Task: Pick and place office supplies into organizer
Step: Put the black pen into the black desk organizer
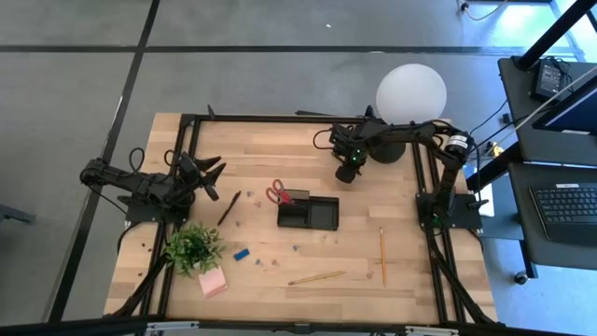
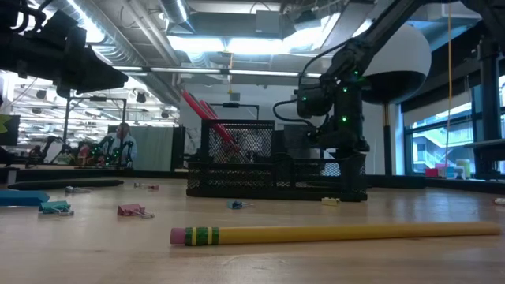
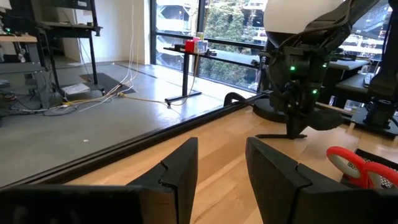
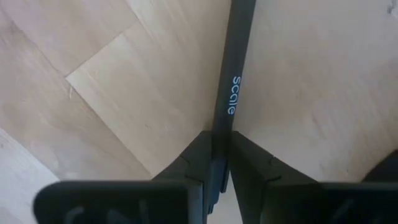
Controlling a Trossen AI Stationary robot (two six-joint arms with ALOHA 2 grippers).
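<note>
right wrist view shows the right gripper (image 4: pixel 216 155) pointing straight down at the wooden table (image 4: pixel 124 81), its two dark fingers pinched together on a slim black pen (image 4: pixel 233 74) with pale lettering on the barrel. the pen lies flat on the wood and the fingers hold it near one end — most of the barrel runs out beyond the tips.

in the high view that gripper (image 1: pixel 347 174) sits toward the far side of the table, near the round lamp base under the white globe (image 1: pixel 410 92) and somewhat apart from the black organizer (image 1: pixel 308 213), where the red-handled scissors (image 1: pixel 278 193) already lean in one compartment.

the pen should be light, stiff and smooth, so it will not sag, but a hold this far off centre may let it swing or slip between the pads once lifted. a hold nearer the middle would carry steadier; as it is, a slow lift seems wise.

the left gripper (image 3: pixel 221 171) waits at the left edge of the table, fingers apart and empty. two yellow pencils (image 1: pixel 381 255), a blue eraser (image 1: pixel 242 253) and the pink sticky-note pad (image 1: pixel 213 283) lie loose on the near side.
</note>
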